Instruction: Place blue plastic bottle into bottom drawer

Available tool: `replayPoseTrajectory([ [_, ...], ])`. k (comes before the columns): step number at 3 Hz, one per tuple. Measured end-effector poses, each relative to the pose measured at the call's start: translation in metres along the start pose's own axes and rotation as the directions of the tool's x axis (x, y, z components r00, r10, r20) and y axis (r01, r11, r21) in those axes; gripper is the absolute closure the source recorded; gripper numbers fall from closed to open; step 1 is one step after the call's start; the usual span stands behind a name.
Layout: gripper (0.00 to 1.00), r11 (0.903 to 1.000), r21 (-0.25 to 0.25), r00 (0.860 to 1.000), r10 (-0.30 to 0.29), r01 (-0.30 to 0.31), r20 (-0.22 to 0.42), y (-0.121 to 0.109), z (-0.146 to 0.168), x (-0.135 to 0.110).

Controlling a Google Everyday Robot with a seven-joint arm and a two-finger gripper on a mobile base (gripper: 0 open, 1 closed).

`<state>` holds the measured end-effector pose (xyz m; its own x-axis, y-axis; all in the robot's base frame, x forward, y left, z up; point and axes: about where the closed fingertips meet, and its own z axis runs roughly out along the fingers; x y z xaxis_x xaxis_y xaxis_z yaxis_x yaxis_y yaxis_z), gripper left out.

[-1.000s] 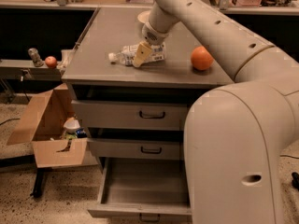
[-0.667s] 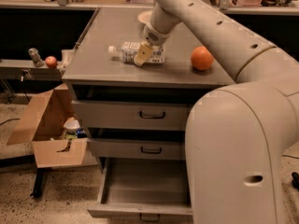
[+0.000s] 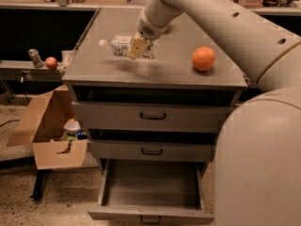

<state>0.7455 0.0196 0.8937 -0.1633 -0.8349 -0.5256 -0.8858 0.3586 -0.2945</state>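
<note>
There it was, your blue plastic bottle (image 3: 121, 46), lying on its side with the white cap pointing left, up over the left half of the grey surface (image 3: 160, 76). It looked lifted just clear of that surface (a soft shadow sat beneath it). Your gripper (image 3: 137, 50) had it by the label end, the fingers (image 3: 134, 49) clamped on the bottle's body, one tan pad across the near side and the other hidden behind. Your arm (image 3: 211, 18) swept in from the upper right to reach it. Off to the right, well apart from the bottle, an orange (image 3: 203, 58) rested on the same surface. Below, the top drawer (image 3: 153, 117) and middle drawer (image 3: 151, 150) were each slid out a little. The bottom drawer (image 3: 150, 185) stood pulled wide open, its plain grey floor showing. A cardboard box (image 3: 47, 126) sat on the floor at the left.
</note>
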Motion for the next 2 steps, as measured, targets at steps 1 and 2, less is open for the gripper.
replayPoseTrajectory([
  [1, 1.00, 0.9999, -0.006, 0.997, 0.010, -0.010, 0.076, 0.036, -0.032, -0.009],
  [2, 1.00, 0.9937, -0.095, 0.991, 0.070, -0.060, 0.112, 0.086, -0.035, 0.021],
])
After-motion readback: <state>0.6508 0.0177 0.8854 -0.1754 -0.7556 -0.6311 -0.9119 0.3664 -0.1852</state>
